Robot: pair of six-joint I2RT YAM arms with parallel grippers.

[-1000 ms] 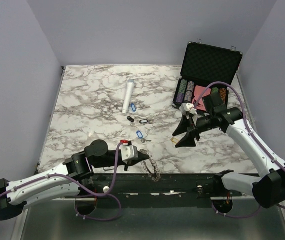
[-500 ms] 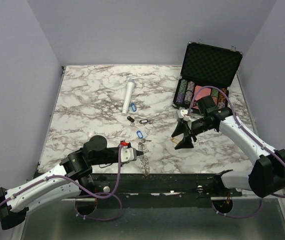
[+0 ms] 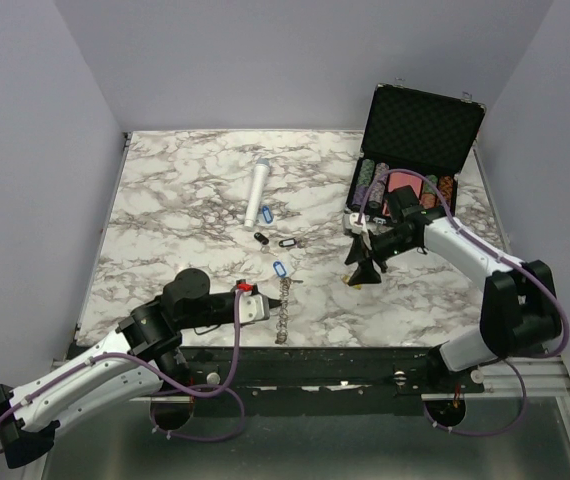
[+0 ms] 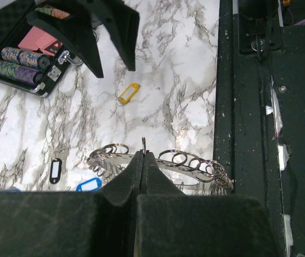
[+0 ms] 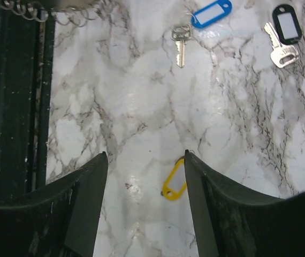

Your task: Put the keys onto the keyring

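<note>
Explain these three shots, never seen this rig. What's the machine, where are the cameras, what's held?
Two small robot arms sit at the near edge of a marble table. The wide picture comes from a fixed camera above and behind them; the other two come from a camera on each wrist, looking past that arm's own fingers. The left gripper is shut on the keyring, a big metal ring fringed with small loops. The right gripper is open, over a yellow key tag. Also on the table: a blue-tagged key, a black-tagged key, a white cylinder and an open poker chip case.
</note>
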